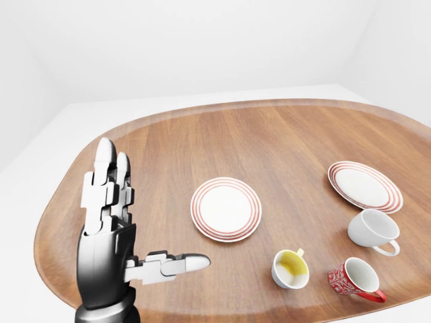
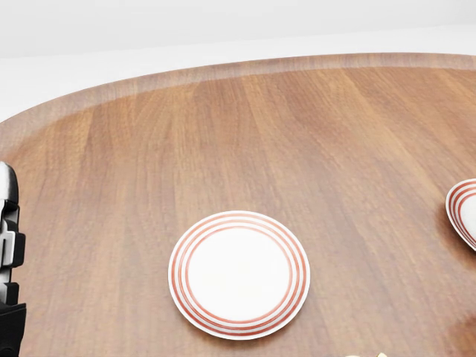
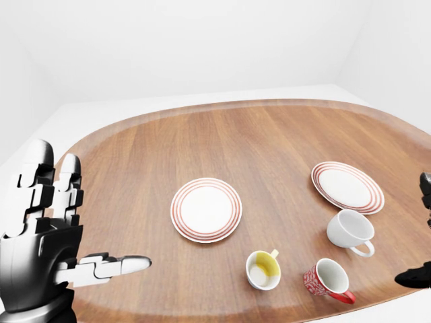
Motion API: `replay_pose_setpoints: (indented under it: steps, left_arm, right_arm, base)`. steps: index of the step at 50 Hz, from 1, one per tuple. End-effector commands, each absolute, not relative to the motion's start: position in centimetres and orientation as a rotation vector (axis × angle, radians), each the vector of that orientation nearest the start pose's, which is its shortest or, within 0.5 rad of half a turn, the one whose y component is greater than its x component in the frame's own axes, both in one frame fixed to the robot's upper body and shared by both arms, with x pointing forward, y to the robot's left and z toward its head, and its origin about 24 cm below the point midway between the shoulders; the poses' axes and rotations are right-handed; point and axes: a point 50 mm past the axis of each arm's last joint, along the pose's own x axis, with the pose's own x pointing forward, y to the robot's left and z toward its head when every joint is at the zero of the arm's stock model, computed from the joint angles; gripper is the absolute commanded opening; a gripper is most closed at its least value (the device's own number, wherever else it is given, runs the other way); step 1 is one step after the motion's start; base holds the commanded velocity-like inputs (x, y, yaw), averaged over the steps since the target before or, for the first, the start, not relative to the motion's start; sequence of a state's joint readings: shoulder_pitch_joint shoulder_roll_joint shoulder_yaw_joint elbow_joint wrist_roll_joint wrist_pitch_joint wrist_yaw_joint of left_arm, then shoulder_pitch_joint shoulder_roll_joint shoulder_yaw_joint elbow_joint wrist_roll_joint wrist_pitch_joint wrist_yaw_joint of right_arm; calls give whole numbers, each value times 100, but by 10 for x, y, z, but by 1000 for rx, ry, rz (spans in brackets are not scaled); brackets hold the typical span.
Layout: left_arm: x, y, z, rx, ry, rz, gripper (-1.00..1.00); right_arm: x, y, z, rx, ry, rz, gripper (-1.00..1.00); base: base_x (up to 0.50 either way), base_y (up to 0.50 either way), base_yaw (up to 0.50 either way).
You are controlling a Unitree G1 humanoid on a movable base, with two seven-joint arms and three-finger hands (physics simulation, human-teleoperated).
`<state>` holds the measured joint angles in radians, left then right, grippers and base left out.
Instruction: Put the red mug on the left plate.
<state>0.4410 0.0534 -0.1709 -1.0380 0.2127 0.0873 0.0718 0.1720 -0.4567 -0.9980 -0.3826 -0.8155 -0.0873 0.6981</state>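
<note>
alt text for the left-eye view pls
Three mugs stand upright near the bottom edge of a wooden table: a red mug, a yellow mug and a white mug. Two red-ringed plates sit above them, the left plate empty. The left hand is raised open at left.

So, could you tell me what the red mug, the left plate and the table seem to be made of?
Red mug: seemingly glazed ceramic, with a smooth white inside and a patterned red outside. Left plate: likely glazed ceramic too, white with red rings. Table: wood or wood veneer, showing brown grain and a soft sheen.
</note>
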Motion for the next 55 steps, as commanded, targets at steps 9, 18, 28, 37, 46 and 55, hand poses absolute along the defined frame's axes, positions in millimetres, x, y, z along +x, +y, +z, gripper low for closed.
replay_pose_setpoints:
  steps: [9,18,28,37,46,55]
  left_arm:
    - [136,144,184,174,-541,82,100]
    - [136,143,185,178,-549,77,100]
    - [136,144,185,176,-547,78,100]
    - [136,146,184,177,-540,90,100]
    - [136,146,184,176,-538,90,100]
    - [136,146,182,177,-529,91,100]
  right_arm:
    - [86,-372,137,-1126,500,-432,100]
    - [87,-371,141,-1126,475,-439,100]
    - [109,-370,118,-1141,567,-347,100]
    - [142,-363,95,-1192,638,-177,100]
    - [164,-358,79,-1259,707,-54,100]
    - [170,-352,65,-1230,722,16,100]
  base:
    - [0,0,0]
    - [0,0,0]
    - [0,0,0]
    - [0,0,0]
    - [0,0,0]
    - [0,0,0]
